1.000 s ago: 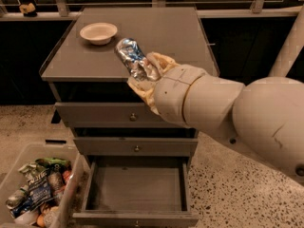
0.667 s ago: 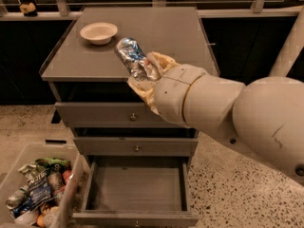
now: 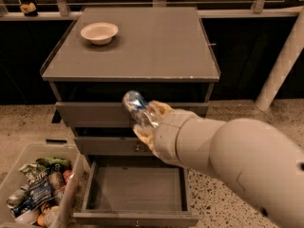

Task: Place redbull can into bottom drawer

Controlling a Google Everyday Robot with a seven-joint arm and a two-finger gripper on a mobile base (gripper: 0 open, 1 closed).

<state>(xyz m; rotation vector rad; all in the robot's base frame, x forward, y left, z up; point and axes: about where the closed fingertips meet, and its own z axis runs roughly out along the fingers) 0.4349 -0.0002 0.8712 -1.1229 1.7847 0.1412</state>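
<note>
Now the jaws are clamped on the redbull can [image 3: 137, 106], held above the open bottom drawer [image 3: 135, 190], over its back edge; a second ago they hung higher above that drawer, so the lowering has begun and release inside is still ahead

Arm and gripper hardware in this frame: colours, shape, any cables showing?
Arm: bulky, rounded, smooth cream-white shell, no cables visible. Gripper, in front of the closed drawer fronts, has yellowish-tan fingers.

Dim light, gripper [image 3: 146, 123] before drawer fronts [image 3: 90, 113], can [image 3: 134, 104] glinting
</note>
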